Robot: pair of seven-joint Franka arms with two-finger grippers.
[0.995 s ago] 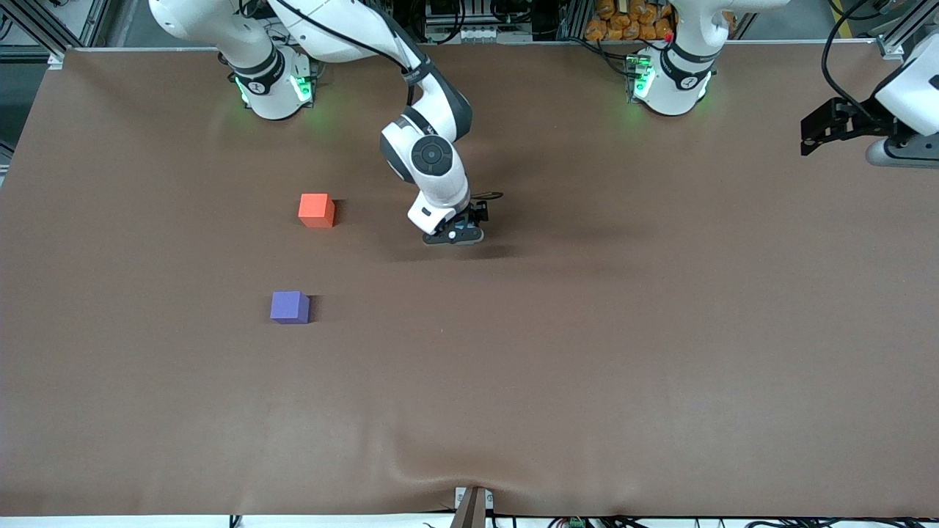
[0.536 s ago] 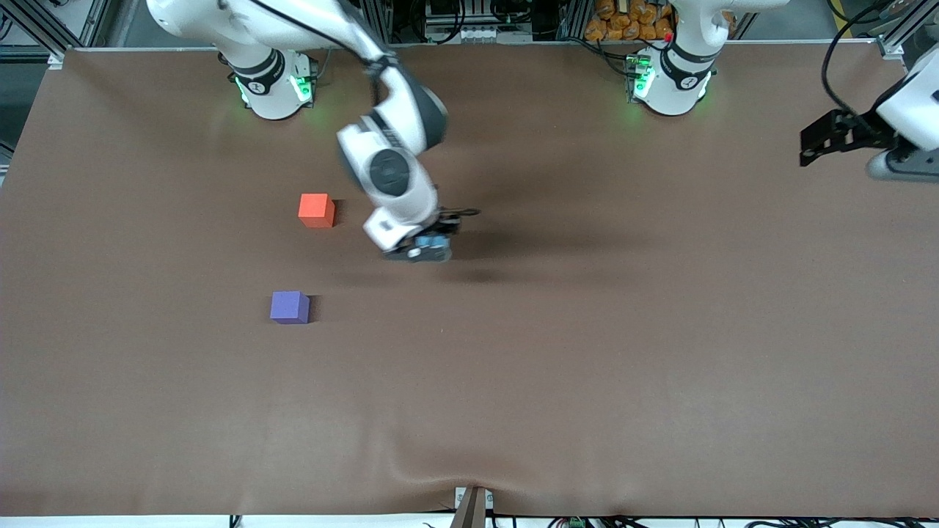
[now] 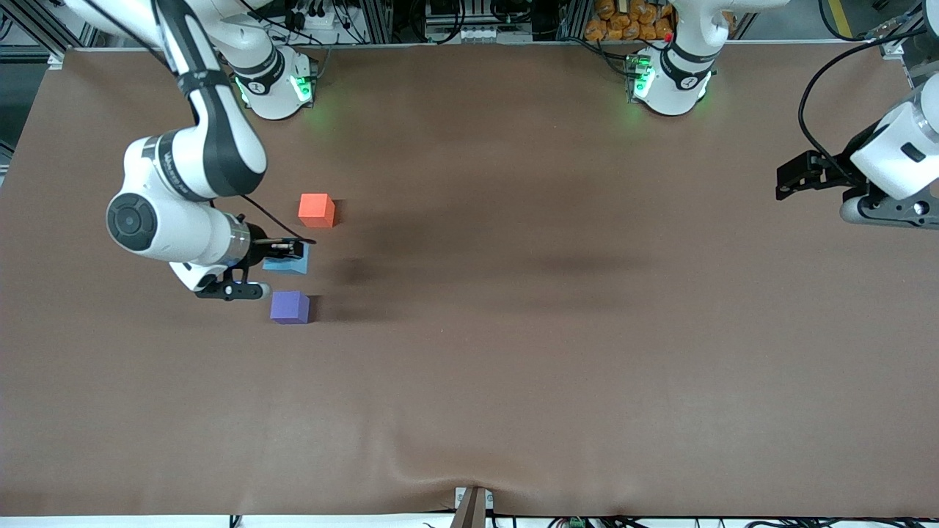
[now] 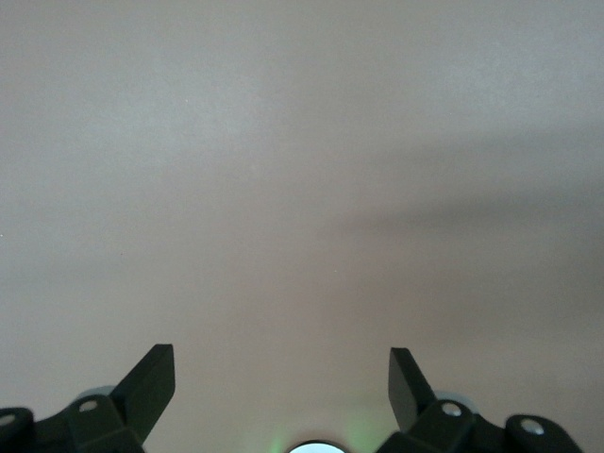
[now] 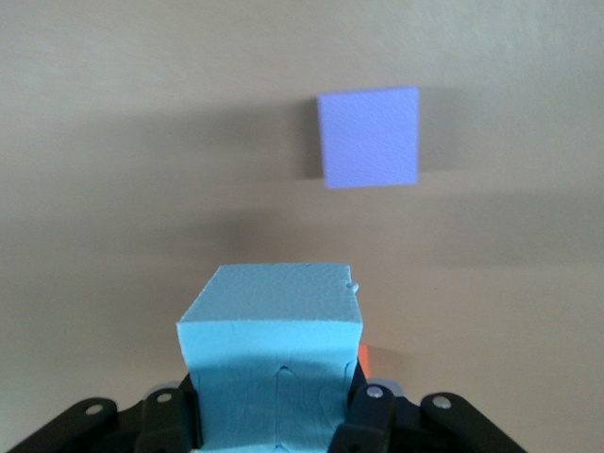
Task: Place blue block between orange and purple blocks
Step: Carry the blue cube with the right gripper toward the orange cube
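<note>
My right gripper (image 3: pixel 282 258) is shut on the light sky-blue block (image 3: pixel 292 262) and holds it in the air over the gap between the orange-red block (image 3: pixel 316 210) and the violet-purple block (image 3: pixel 290 306). In the right wrist view the blue block (image 5: pixel 274 363) fills the space between the fingers, the purple block (image 5: pixel 369 138) lies on the table, and a sliver of the orange block (image 5: pixel 363 360) shows beside the blue one. My left gripper (image 3: pixel 788 182) is open and empty, waiting above the table's left-arm end. It shows in the left wrist view (image 4: pixel 281 377) too.
The brown table cover (image 3: pixel 557 330) spreads wide around the blocks. Both arm bases (image 3: pixel 275 84) stand along the table edge farthest from the front camera. A small bracket (image 3: pixel 472 506) sits at the nearest edge.
My right arm has swung from the table's middle toward its own end, carrying the blue block to the spot between the orange and purple blocks. My left gripper shifted slightly.
</note>
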